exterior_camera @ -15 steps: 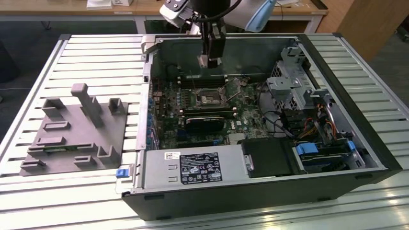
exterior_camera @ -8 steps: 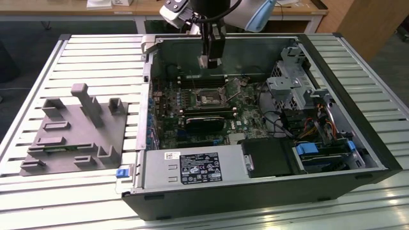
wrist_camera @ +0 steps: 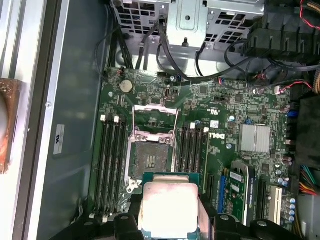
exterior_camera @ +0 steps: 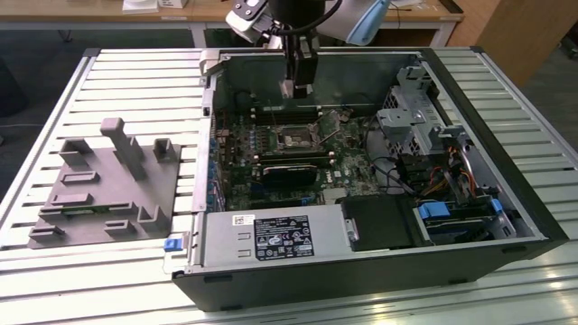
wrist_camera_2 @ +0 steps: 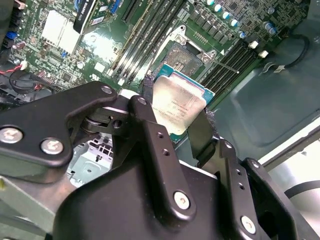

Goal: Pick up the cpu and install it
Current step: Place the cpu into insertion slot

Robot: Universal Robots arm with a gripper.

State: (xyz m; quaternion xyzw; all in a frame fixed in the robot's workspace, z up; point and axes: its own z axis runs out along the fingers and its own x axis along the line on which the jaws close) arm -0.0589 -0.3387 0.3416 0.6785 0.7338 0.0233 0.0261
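Pincer [wrist_camera_2: 174, 120] is clamping the cpu [wrist_camera: 170, 205] by two opposite edges, hovering over the open socket [wrist_camera: 150, 156] inside the case [exterior_camera: 361, 284].

We can make out only the print DELL on the motherboard for certain: the large white label [exterior_camera: 281, 238] on the grey metal power supply box [exterior_camera: 224, 238] carries rows of marks too fine to read, as does the small white sticker [wrist_camera: 59, 139] on the grey case wall [wrist_camera: 75, 90]. Faint illegible lines cross the dull silver-grey top of the small square cpu [wrist_camera_2: 176, 105].
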